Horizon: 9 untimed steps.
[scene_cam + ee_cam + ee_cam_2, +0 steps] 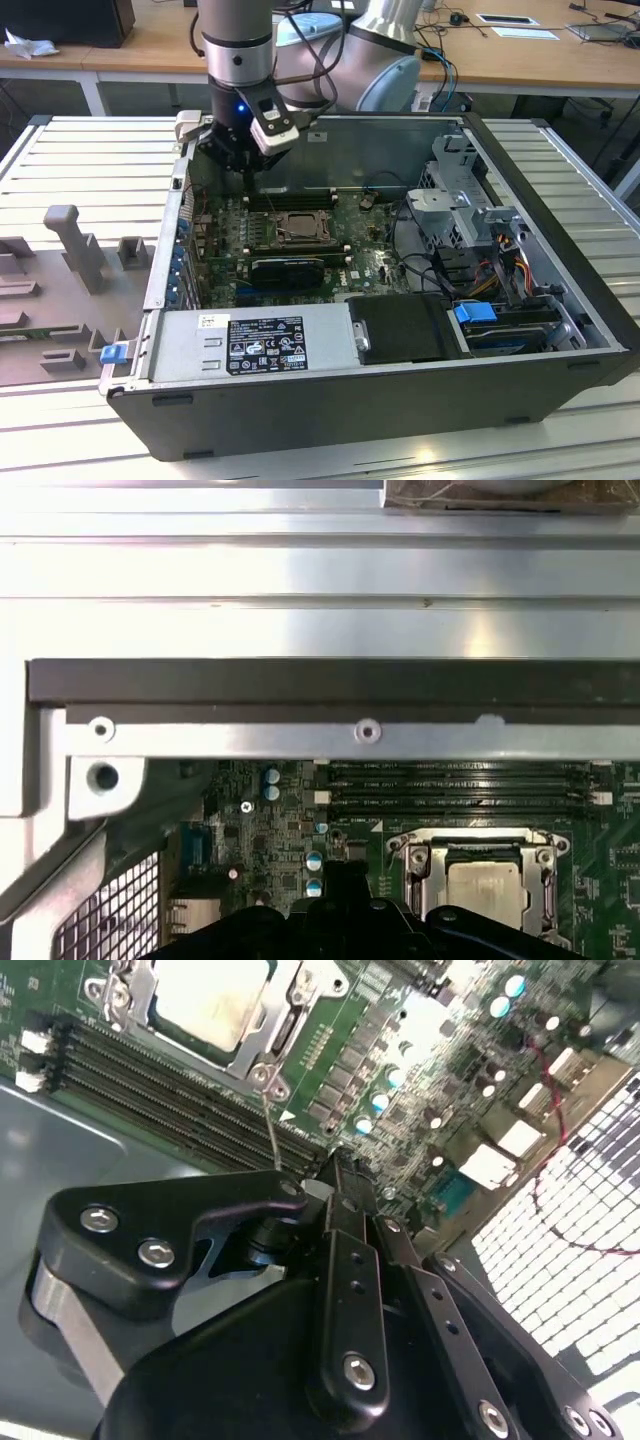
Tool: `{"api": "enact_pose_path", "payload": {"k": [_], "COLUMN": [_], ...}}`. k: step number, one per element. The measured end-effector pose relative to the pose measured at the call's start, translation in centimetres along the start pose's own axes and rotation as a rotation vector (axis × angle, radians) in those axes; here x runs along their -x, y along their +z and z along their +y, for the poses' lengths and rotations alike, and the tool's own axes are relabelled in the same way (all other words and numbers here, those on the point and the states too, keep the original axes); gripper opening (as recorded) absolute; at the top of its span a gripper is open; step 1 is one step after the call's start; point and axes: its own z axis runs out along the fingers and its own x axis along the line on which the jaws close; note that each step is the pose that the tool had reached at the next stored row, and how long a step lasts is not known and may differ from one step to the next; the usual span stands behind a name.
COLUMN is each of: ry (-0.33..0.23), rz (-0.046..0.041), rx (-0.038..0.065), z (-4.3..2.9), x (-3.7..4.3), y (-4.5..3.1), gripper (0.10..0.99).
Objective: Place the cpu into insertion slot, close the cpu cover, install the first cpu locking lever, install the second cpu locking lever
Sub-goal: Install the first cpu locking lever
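Black robot gripper (335,1172), fingers drawn together, hangs at far side of square silvery-framed insertion slot (412,852), toward exterior view's left. Silvery-grey square cpu (210,1000) seated in slot; thin silvery cpu cover (262,1040) appears down. Thin wire locking lever (272,1125) upright, tip at gripper. Risk: lever slips off and springs back; gripper scrapes long black memory slots (150,1090).

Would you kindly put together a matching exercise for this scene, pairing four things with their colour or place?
Things:
1. cpu
2. memory slots
3. pincer
4. latch

Descriptions:
A. blue, on the case corner at the exterior view's left
B. hovering over the green board
C. silvery-grey square
D. long black parallel rows

Pairs: 1-C, 2-D, 3-B, 4-A.
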Motion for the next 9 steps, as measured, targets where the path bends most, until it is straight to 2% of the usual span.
{"api": "enact_pose_path", "payload": {"k": [4, 9], "ry": [-0.001, 0.0], "rz": [0.0, 0.0], "rx": [-0.001, -0.002], "z": [0.52, 0.72], "x": [0.39, 1.36], "y": [0.11, 0.19], "gripper": [0.106, 0.106]}}
